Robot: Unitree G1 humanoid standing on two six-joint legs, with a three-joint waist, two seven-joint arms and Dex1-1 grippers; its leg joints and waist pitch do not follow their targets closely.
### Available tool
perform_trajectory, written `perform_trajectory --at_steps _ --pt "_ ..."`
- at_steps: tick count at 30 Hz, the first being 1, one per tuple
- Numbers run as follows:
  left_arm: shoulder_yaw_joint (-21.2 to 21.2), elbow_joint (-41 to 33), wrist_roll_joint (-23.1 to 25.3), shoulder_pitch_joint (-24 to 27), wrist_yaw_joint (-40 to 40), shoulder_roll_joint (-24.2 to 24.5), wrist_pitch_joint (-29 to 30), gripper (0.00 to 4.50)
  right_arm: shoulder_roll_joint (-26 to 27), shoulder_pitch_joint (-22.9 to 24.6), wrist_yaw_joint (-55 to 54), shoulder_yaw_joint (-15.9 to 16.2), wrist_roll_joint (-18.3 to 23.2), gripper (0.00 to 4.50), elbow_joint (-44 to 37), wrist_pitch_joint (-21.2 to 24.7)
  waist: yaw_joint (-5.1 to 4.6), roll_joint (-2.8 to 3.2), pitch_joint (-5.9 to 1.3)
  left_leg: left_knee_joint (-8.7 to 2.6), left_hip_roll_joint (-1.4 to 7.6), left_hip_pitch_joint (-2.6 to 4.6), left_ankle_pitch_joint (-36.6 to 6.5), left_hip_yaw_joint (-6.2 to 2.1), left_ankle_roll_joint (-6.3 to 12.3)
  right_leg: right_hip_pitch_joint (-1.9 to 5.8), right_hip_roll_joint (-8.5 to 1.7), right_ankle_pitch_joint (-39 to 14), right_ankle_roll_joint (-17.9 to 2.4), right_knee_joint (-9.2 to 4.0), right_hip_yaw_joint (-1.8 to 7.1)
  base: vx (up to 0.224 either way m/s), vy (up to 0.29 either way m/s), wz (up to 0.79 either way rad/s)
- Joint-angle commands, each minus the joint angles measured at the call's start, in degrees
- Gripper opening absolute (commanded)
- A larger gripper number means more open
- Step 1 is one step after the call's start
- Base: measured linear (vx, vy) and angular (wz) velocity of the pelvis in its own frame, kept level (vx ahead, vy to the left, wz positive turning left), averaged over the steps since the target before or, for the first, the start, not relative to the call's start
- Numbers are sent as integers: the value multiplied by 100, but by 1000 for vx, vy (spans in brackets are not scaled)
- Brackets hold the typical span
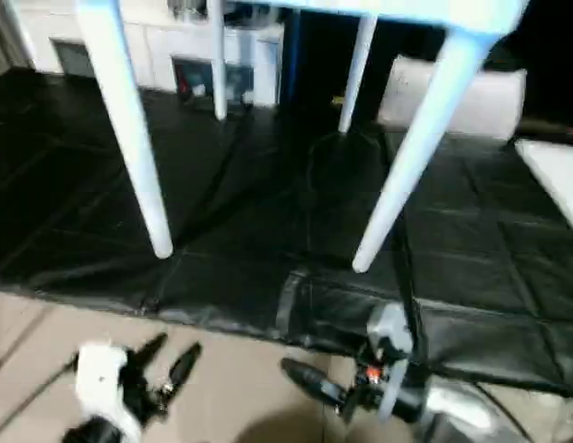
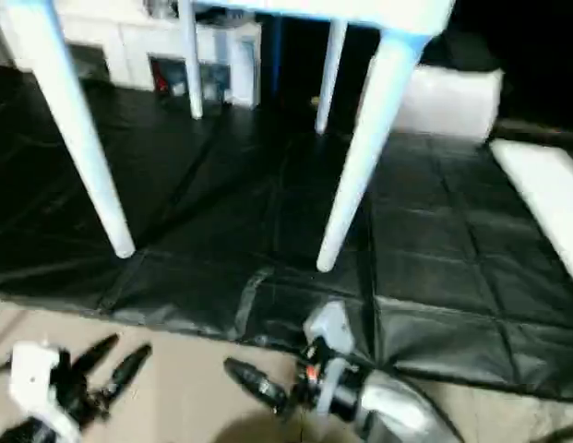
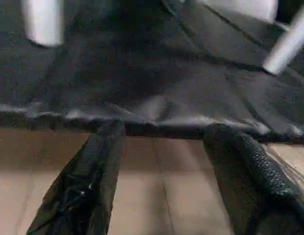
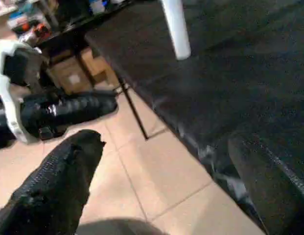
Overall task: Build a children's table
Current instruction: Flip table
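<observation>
From the head camera, the white children's table (image 1: 295, 11) stands upright on its four legs on a black mat (image 1: 268, 212). The two near legs (image 1: 129, 120) slant down to the mat close to its front edge, and the two far legs stand further back. Behind the table are a white cabinet (image 1: 175, 55) and a white block (image 1: 461, 97). In front of the mat lies a tan tiled floor (image 1: 231, 388). The left gripper (image 1: 166, 365) hangs low over the tiles, its two black fingers parted and holding nothing. The right gripper (image 2: 258, 383) is also low, at the mat's front edge, apart from the table.

In the left wrist view, the left gripper's fingers (image 3: 83, 186) stand apart over the tiles with nothing between them. The mat's front edge lies ahead, with two table leg ends resting on it.

In the right wrist view, the right gripper's fingers (image 4: 58, 186) are spread wide and empty, one over the tiles and one over the mat's edge. One table leg (image 4: 176, 29) stands on the mat beyond, and the left gripper (image 4: 54, 112) shows across the floor.
</observation>
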Motion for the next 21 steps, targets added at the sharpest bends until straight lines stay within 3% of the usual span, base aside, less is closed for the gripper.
perform_trajectory --at_steps 1,2,3,4,5,6,7,8,9,10,11,12,13,14,15,16,17,18,19,20,21 --pt "-95 46 66 51 39 28 -19 293 -19 -20 -39 -139 -17 450 54 -15 5 30 -28 14 -112 12 -1680 -178 81 -216 -866 -5818 281 -1394 461 -16 -6 -19" --pt "-213 320 143 -46 42 139 -135 293 36 -131 62 -136 5 450 416 -18 13 65 -22 -114 -92 -47 -1616 -211 39 -140 -782 -5632 225 -1363 383 -16 -6 -19" --pt "-223 349 150 -57 41 149 -148 293 41 -143 73 -134 4 450 454 -22 -12 81 -61 -331 -73 -95 -1969 -229 -85 -65 -535 -4966 232 -1265 192 0 0 0" --pt "-297 567 215 -138 28 231 -266 293 56 -262 183 -59 -89 450 822 -111 -31 128 -51 -419 -43 -58 -2427 -248 -106 -52 -416 -4418 196 -1266 77 0 0 0" --pt "-305 736 240 -198 -13 241 -354 293 24 -314 302 27 -167 450 988 -167 -56 124 -67 -436 -49 -58 -2469 -241 -81 -16 -398 -4207 180 -1286 59 0 0 0" --pt "-309 886 261 -255 -44 251 -417 293 12 -364 381 87 -232 450 1132 -211 -78 189 -65 -515 8 -45 -2633 -252 -27 72 -384 -3772 71 -1304 -15 0 0 0" --pt "-310 1039 280 -314 -73 258 -475 293 5 -410 453 140 -291 450 1267 -254 -132 247 -37 -607 87 -30 -3052 -274 8 149 -347 -3460 43 -1329 -154 0 0 0" --pt "-322 1122 307 -355 -96 279 -519 293 20 -448 498 153 -284 450 1347 -244 -166 286 -41 -673 135 -47 -3286 -296 11 225 -329 -3244 43 -1295 -211 0 0 0" --pt "-323 1128 309 -358 -98 280 -522 293 21 -451 502 154 -283 450 1353 -243 -177 387 -44 -932 305 -204 -3909 -356 -14 451 -285 -2529 -89 -980 -212 0 0 0" --pt "-334 1256 345 -422 -126 301 -574 293 40 -533 549 189 -317 450 1528 -240 -5 435 -17 -1386 519 -577 -4715 -309 -88 757 -179 -1421 -272 -44 -82 -64 -10 7" --pt "-339 1305 355 -444 -130 306 -591 293 48 -575 558 206 -352 450 1621 -250 155 490 -11 -1433 490 -655 -4912 -163 -135 731 -133 -1037 -339 82 -19 -64 -10 7" --pt "-340 1389 378 -482 -118 319 -621 293 59 -622 571 231 -396 450 1746 -256 210 247 -31 -1278 298 -392 -4277 23 -85 473 -124 -2144 -148 63 338 -3 -57 17" --pt "-348 1526 383 -537 -96 344 -668 293 73 -678 591 263 -470 450 1911 -296 153 -103 102 558 -259 745 -2005 47 -87 -918 -704 -6243 77 -1795 320 72 -44 6" --pt "-355 1621 385 -579 -79 362 -701 293 84 -715 608 280 -516 450 2017 -323 22 -166 123 682 -337 556 -942 -93 101 -846 -799 -6890 33 -1783 475 72 -44 6" --pt "-393 1845 449 -661 -54 418 -731 293 104 -766 628 307 -558 450 2191 -326 70 18 70 414 -243 124 -602 -391 231 -121 -1070 -5934 -237 -1516 643 0 0 0" --pt "-400 1886 461 -677 -49 428 -736 293 108 -776 632 312 -566 450 2224 -326 58 41 94 179 -154 179 -1255 -408 123 -121 -916 -5432 -251 -1396 403 -29 64 -2" --pt "-433 2068 516 -742 -32 474 -760 293 126 -815 651 329 -596 450 2359 -329 -46 49 -53 -522 19 83 -2721 -463 139 79 -285 -2825 -319 -895 230 -29 64 -2" --pt "-455 2308 533 -831 -40 493 -747 293 155 -876 648 354 -684 450 2559 -381 32 174 -129 -571 70 140 -2774 -458 203 104 -303 -2197 -489 -837 257 -22 22 25" --pt "-495 2600 662 -950 49 540 -740 293 213 -940 581 349 -744 450 2781 -401 -54 185 -162 -635 121 120 -2512 -416 283 168 -354 -1169 -830 -822 298 0 0 0" --pt "-523 2807 754 -1034 112 573 -734 293 254 -985 533 345 -786 450 2938 -415 -70 210 -126 -683 141 40 -2404 -419 310 216 -361 -1004 -895 -824 294 0 0 0" --pt "-587 3336 926 -1268 254 622 -682 293 355 -1118 361 326 -900 450 3363 -409 -115 139 -94 -717 146 -19 -2441 -380 291 242 -376 -1325 -832 -902 269 0 0 0"
